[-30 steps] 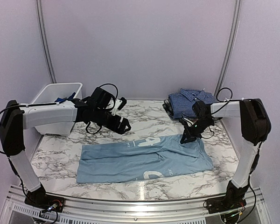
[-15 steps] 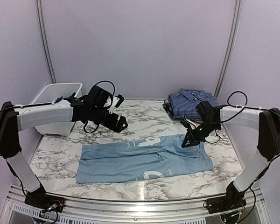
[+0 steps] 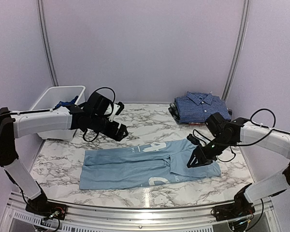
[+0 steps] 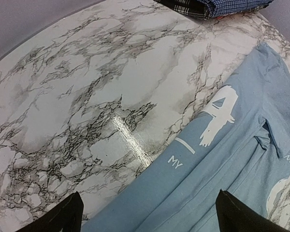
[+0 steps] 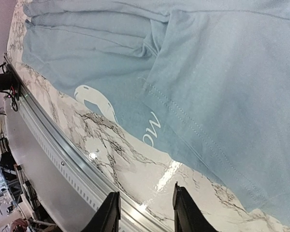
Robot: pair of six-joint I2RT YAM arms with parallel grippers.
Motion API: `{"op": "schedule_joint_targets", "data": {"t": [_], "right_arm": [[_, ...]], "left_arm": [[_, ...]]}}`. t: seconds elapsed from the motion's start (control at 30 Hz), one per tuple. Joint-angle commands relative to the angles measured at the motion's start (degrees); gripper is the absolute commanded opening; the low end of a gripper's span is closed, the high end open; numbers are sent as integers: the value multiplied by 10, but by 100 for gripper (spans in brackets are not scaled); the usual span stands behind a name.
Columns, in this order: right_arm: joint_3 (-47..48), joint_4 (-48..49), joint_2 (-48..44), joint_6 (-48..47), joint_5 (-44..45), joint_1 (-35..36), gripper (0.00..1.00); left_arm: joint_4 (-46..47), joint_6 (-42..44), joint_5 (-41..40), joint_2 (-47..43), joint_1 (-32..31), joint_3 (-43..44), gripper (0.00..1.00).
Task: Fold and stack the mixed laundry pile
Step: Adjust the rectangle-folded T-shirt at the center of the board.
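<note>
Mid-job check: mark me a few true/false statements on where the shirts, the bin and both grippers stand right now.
1. The light blue T-shirt lies spread flat on the marble table. True.
2. The right gripper is clamped on the T-shirt. False: its jaws stand apart with nothing between them.
3. The navy check shirt sits folded at the table's far right. True.
4. The left gripper is shut. False: it is wide open, above the table by the T-shirt's far edge.
5. The white bin is empty. False: a royal blue garment shows inside it.
</note>
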Motion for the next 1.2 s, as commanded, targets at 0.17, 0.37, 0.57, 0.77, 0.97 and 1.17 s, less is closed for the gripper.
{"op": "schedule_joint_targets", "data": {"t": [0.17,0.37,0.57,0.77,0.97,1.17], "right_arm": [[116,12,64,3,62,-51,40],[114,67,113,23,77,-88,43],[102,99,137,19,92,-146,45],[115,117,176,12,72,-164,44],[92,124,182,1,41,-164,43],[47,117,172,-4,55,-167,44]], "left_arm": [[-2,-66,-45,-51,0,-24,99],[-15,-133,-33,-53,1,-53,99],[-27,-184,-49,-42,1,-95,99],[-67,-212,-49,-28,17,-119,99],[-127,-211,-52,-53,47,-142,94],[-165,-213,-5,-58,50,-170,75]]}}
